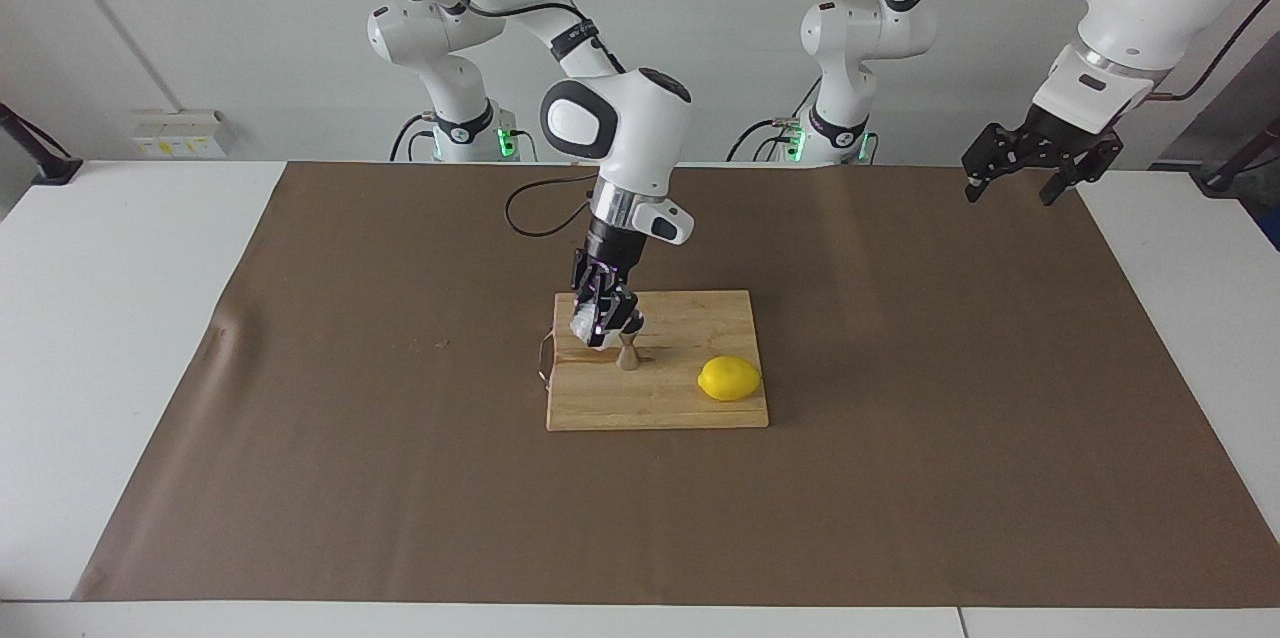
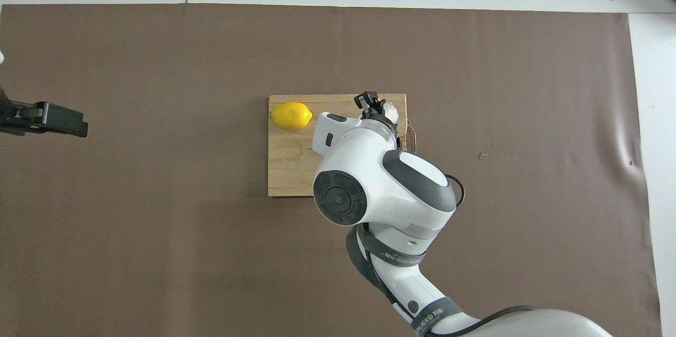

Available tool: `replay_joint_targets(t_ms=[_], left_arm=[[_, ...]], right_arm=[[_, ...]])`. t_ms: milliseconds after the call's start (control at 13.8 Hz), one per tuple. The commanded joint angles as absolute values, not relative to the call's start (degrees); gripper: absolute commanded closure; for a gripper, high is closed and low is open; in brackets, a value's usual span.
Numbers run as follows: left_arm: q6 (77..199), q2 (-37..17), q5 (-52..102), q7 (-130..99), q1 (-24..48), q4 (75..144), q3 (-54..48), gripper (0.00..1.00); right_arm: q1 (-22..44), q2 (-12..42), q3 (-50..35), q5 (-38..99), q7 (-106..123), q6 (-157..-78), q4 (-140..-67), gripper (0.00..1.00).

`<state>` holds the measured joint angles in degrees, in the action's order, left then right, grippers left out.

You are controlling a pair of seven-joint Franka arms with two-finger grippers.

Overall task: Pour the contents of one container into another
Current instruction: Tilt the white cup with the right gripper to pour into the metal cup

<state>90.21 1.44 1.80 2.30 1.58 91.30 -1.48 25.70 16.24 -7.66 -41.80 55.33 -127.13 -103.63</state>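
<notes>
My right gripper [image 1: 603, 323] [image 2: 376, 110] is shut on the small clear glass tumbler [image 1: 583, 327] [image 2: 391, 110], held tilted above the wooden cutting board [image 1: 690, 403] [image 2: 288, 168]. Right beside the tumbler stands the small steel hourglass jigger [image 1: 627, 354], upright on the board; in the overhead view the arm hides it. My left gripper [image 1: 1011, 181] [image 2: 58, 120] waits open, high over the mat at the left arm's end of the table.
A yellow lemon [image 1: 729, 378] [image 2: 291, 115] lies on the board toward the left arm's end. A thin metal loop [image 1: 544, 358] sticks out at the board's other end. The brown mat [image 1: 950, 398] covers the table.
</notes>
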Motion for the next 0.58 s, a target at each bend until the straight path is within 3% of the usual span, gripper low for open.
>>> replay_joint_targets(t_ms=[0, 508], left_arm=[[89.74, 2.46, 2.11, 2.64, 1.32, 92.29, -1.49, 0.00], [89.74, 2.46, 2.20, 2.64, 1.32, 92.29, -1.49, 0.00]], right_arm=[[24.08, 15.12, -8.17, -37.90, 55.46, -128.15, -104.33, 0.69], [23.38, 13.62, -8.09, -27.88, 55.72, -128.14, -103.71, 0.69]])
